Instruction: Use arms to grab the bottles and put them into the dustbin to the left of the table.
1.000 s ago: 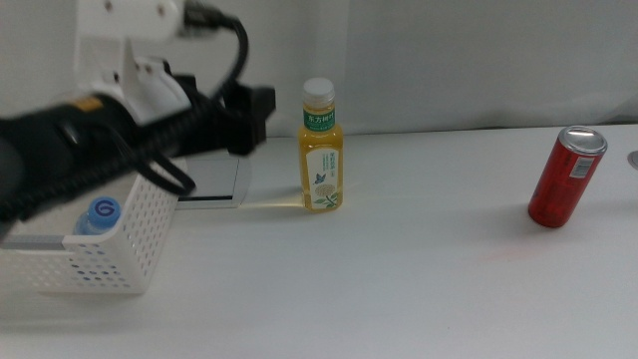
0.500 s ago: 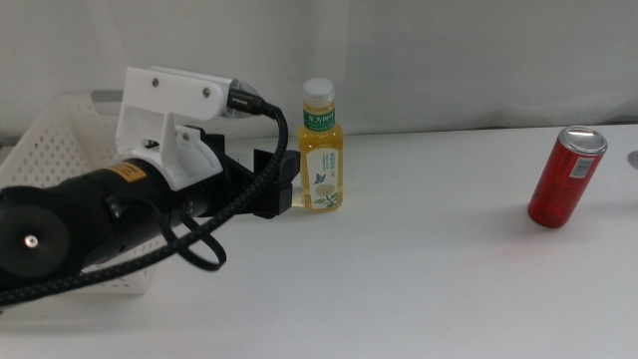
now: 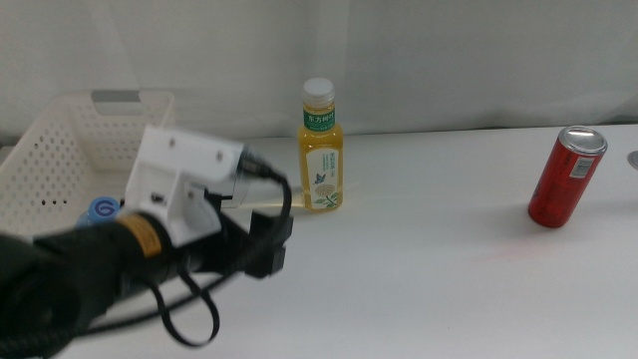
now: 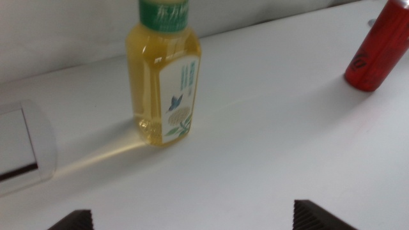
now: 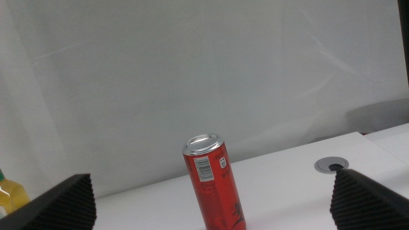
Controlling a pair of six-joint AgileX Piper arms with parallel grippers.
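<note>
The yellow drink bottle (image 3: 321,150) with a white cap stands upright on the white table (image 3: 429,284), near its back edge. My left gripper (image 3: 271,242) hovers in front of the bottle and slightly to its left, well short of it. In the left wrist view the bottle (image 4: 163,76) stands ahead of the left gripper (image 4: 192,220), whose jaws are wide apart and hold nothing. The clear bottle's blue cap (image 3: 100,210) shows inside the white dustbin (image 3: 60,140) at the left. My right gripper (image 5: 217,220) is open and out of the middle view.
A red can (image 3: 566,177) stands upright at the right of the table, also seen as the can (image 5: 214,182) close ahead in the right wrist view. A grey-rimmed panel (image 4: 19,150) lies on the table between bottle and dustbin. A round grey grommet (image 5: 332,165) sits beyond the can.
My left arm has swung away from above the dustbin, coming down and toward the table's front, leaving only the back and upper part of the dustbin in clear view. Bottle and can have not moved.
</note>
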